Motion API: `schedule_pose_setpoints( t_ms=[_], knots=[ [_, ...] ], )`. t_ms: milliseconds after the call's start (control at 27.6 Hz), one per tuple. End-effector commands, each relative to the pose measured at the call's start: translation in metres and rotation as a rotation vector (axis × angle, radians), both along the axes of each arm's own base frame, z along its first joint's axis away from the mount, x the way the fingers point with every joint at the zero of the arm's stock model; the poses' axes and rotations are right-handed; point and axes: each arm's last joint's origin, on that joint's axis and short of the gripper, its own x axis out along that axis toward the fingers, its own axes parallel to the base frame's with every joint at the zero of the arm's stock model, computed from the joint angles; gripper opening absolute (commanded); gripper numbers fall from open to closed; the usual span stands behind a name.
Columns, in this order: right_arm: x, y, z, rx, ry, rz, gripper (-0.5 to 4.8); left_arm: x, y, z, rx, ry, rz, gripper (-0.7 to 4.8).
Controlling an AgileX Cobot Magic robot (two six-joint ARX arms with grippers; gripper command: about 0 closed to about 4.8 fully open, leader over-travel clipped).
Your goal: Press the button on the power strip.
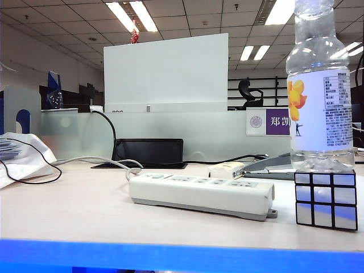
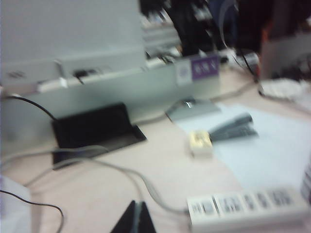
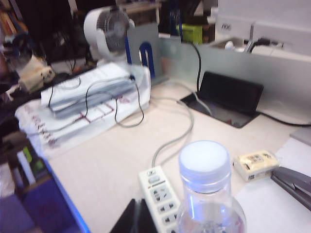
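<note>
Both the left gripper (image 2: 135,219) and the right gripper (image 3: 137,218) hover, fingers together, short of the long white plastic power strip (image 1: 201,194), clear of its pale grey-white rounded button (image 3: 154,179).

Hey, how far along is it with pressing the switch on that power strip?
Nothing looks done yet. The power strip lies untouched on the table, its button at the cord end clear. The left gripper hangs closed above the table short of the strip; the right gripper, also closed, hangs on the near side of the water bottle. Approach and press both remain.
</note>
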Motion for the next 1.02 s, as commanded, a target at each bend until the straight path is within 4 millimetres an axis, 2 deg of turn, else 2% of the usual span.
schedule_pose_setpoints(
  t_ms=[36, 290, 472, 689, 871, 1016],
  knots=[
    [-0.001, -0.001, -0.010, 0.063, -0.046, -0.028, 0.00, -0.011, 0.008, -0.002, -0.123, -0.022, 0.053, -0.05],
    [-0.009, -0.004, -0.039, 0.171, -0.083, -0.151, 0.00, -0.005, 0.005, -0.027, -0.191, 0.133, 0.043, -0.05],
    [0.002, -0.003, -0.057, 0.190, -0.014, -0.145, 0.00, 0.004, 0.001, -0.046, -0.170, 0.148, 0.105, -0.05],
    [0.006, -0.006, -0.060, 0.192, -0.036, -0.274, 0.00, 0.009, 0.003, -0.054, -0.134, 0.117, 0.255, -0.05],
    [0.008, -0.012, -0.060, 0.202, -0.055, -0.469, 0.00, 0.013, 0.007, -0.055, -0.117, 0.056, 0.444, -0.05],
    [0.011, -0.016, -0.065, 0.206, -0.045, -0.615, 0.00, 0.017, 0.008, -0.064, -0.137, 0.030, 0.554, -0.05]
  ],
)
